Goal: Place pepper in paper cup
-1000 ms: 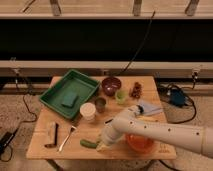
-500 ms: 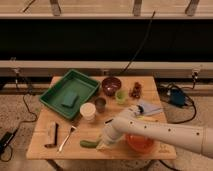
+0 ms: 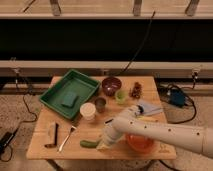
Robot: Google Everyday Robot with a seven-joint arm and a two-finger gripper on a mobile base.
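- Camera view looks down on a wooden tabletop [image 3: 80, 130], with the robot's pale arm reaching in from 3 o'clock and bending down toward the front edge.
- The pepper [image 3: 88, 144], slim and dark green, lies flat on the tabletop near the front edge, at about 6 o'clock from the centre of the tabletop.
- The end effector [image 3: 103, 145] sits low at the pepper's 3 o'clock end, touching it or just beside it. I cannot tell which.
- The end effector is shut, but I cannot tell whether it has hold of the pepper.
- The paper cup [image 3: 87, 110] stands upright at 12 o'clock from the pepper, near it but clearly apart. Nothing can be made out inside it.
- A dark brown cup [image 3: 100, 104] stands just beside the paper cup at its 2 o'clock, and a small light-green cup [image 3: 120, 96] is farther on in the same direction.
- A fork [image 3: 66, 139] lies at 9 o'clock from the pepper, and an orange bowl [image 3: 139, 143] sits at its 3 o'clock, past the arm. A green tray [image 3: 77, 84] fills the tabletop's 10 o'clock corner.
- Progress, as I judge it: early. The approach to the pepper looks complete or nearly so, but the pepper is not lifted.
- Left to do: get a firm grip, lift, carry toward 12 o'clock over the paper cup and release into it.
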